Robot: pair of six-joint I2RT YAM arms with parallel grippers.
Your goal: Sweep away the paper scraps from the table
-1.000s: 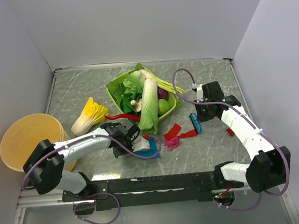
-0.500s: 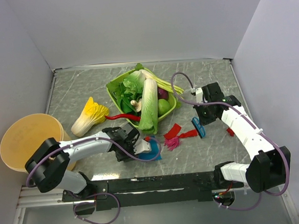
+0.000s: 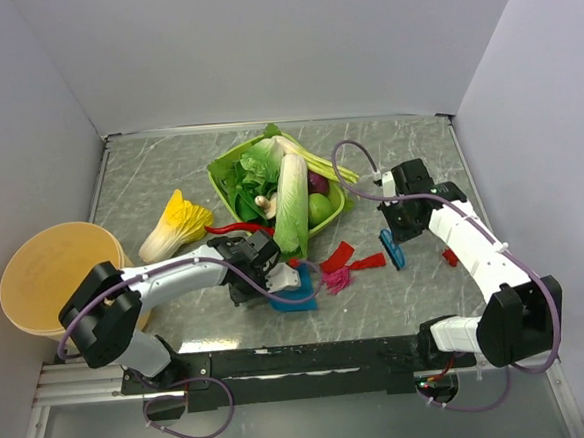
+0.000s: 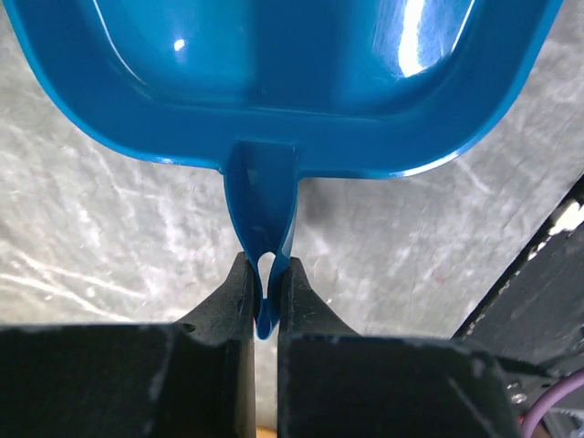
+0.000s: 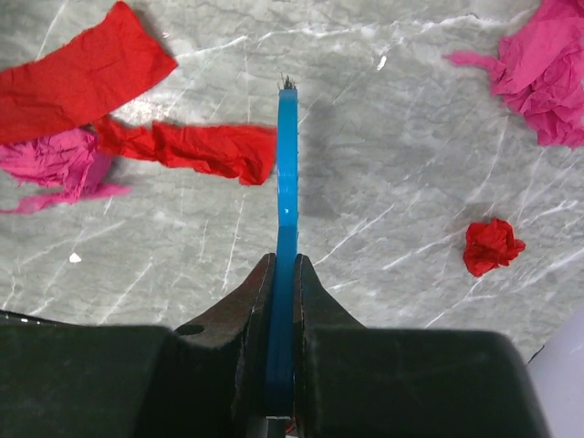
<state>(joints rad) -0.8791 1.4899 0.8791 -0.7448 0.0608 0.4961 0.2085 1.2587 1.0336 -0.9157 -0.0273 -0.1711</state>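
Red and pink paper scraps (image 3: 343,263) lie on the grey-green marble table (image 3: 169,177), between my two grippers. My left gripper (image 3: 264,281) is shut on the handle (image 4: 263,228) of a blue dustpan (image 3: 293,297), which rests just left of the scraps. My right gripper (image 3: 393,230) is shut on a thin blue brush (image 3: 391,250), with its tip beside a red strip (image 5: 192,151). In the right wrist view a flat red piece (image 5: 78,78) and a pink tuft (image 5: 50,164) lie to the left of the brush (image 5: 287,182). A pink piece (image 5: 547,64) and a red ball (image 5: 493,246) lie to the right.
A green basket (image 3: 224,171) of vegetables with a long napa cabbage (image 3: 291,207) stands behind the scraps. A yellow cabbage (image 3: 175,225) and a red chili (image 3: 238,228) lie to its left. A tan bucket (image 3: 60,275) stands at the left edge. White walls surround the table.
My right gripper has moved the brush down and slightly right, slightly farther from the red strip. My left gripper has shifted a little right with the dustpan.
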